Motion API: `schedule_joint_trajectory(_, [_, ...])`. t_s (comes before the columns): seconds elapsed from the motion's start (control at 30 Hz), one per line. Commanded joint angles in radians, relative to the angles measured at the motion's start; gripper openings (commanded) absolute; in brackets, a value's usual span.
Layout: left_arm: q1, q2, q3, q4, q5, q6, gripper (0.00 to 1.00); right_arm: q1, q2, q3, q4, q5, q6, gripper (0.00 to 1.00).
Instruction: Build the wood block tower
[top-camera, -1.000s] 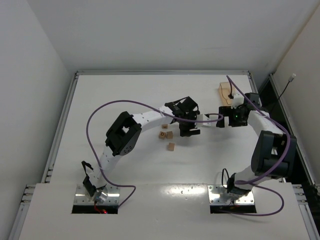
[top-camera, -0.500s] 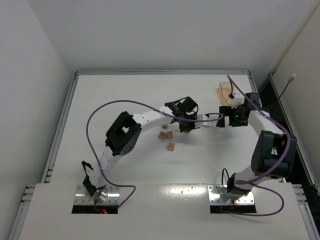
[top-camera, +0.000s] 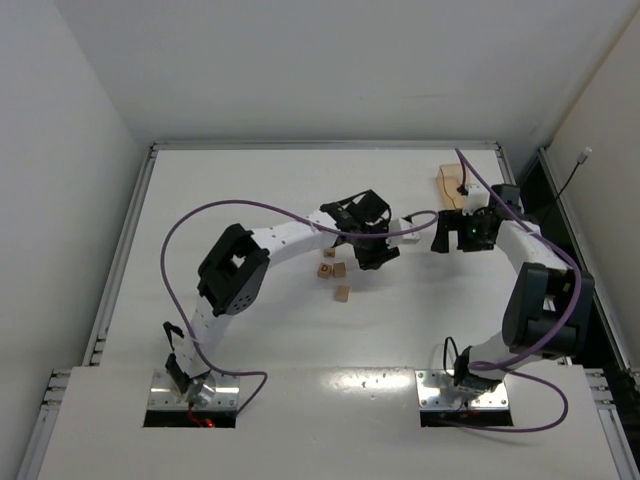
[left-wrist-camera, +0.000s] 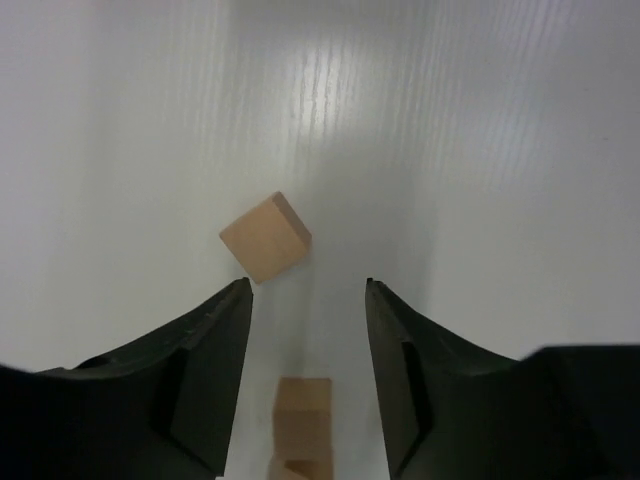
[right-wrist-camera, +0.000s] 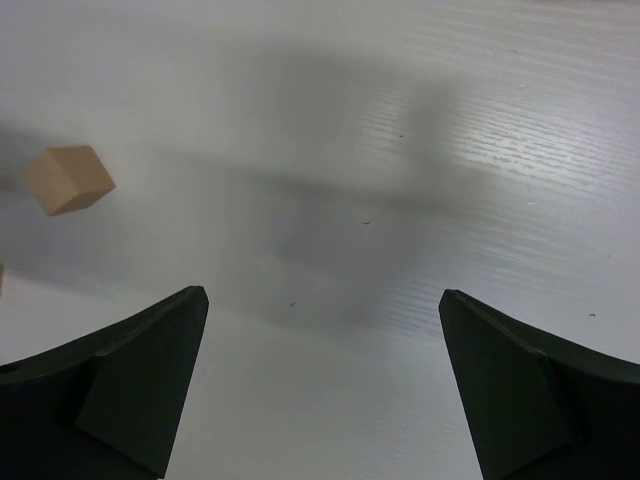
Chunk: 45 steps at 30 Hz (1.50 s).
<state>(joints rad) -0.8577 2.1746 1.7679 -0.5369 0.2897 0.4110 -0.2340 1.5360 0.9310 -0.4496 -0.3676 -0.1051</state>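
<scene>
Lying beyond left tool (left-wrist-camera: 307, 288) (spread): wood block (left-wrist-camera: 265, 238)

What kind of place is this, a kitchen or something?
Probably a robot lab bench, not a kitchen: two cabled robot arms bolted to a white table, plain walls around it, and tiny wood blocks.

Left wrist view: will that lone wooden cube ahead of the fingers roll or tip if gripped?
Probably not: the wooden cube has flat faces and rests flat on the table, so it should slide, not roll. It sits skewed to the open left gripper, so closing may twist it.
</scene>
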Motion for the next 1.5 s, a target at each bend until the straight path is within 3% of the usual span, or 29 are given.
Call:
schedule_joint_trajectory(0.0, [0.031,-0.134,-0.047,0.06,0.017,-0.122,0.5,0.019,-0.063,0.032,0.019,-0.083,-0.024,0.99])
schedule_joint_trajectory(0.17, [0.127,-0.251,-0.058,0.12,-0.042,-0.401,0.6,0.091,-0.051,0.092,0.0,-0.159,-0.056,0.99])
schedule_joint_trajectory(0.2, [0.181,-0.292,-0.058,0.12,-0.055,-0.491,0.61,0.137,-0.027,0.132,-0.011,-0.149,-0.071,0.99])
schedule_joint_trajectory(0.37, [0.351,-0.354,-0.058,0.074,-0.145,-0.671,0.72,0.301,0.05,0.238,-0.02,-0.074,-0.131,0.99])
schedule_joint_trajectory(0.6, [0.485,-0.441,-0.182,0.055,-0.33,-0.683,0.8,0.466,0.185,0.296,-0.061,0.113,-0.159,0.95])
schedule_joint_trajectory(0.8, [0.608,-0.441,-0.251,0.055,-0.245,-0.706,0.8,0.548,0.233,0.247,-0.041,0.2,-0.16,0.94])
schedule_joint_trajectory(1.27, [0.668,-0.374,-0.251,0.045,-0.216,-0.715,0.8,0.619,0.34,0.249,-0.061,0.292,-0.13,0.81])
schedule_joint_trajectory(1.33, [0.668,-0.365,-0.251,0.054,-0.216,-0.715,0.8,0.619,0.349,0.258,-0.061,0.292,-0.13,0.78])
schedule_joint_trajectory(1.47, [0.677,-0.355,-0.251,0.054,-0.216,-0.715,0.8,0.628,0.358,0.269,-0.061,0.292,-0.13,0.63])
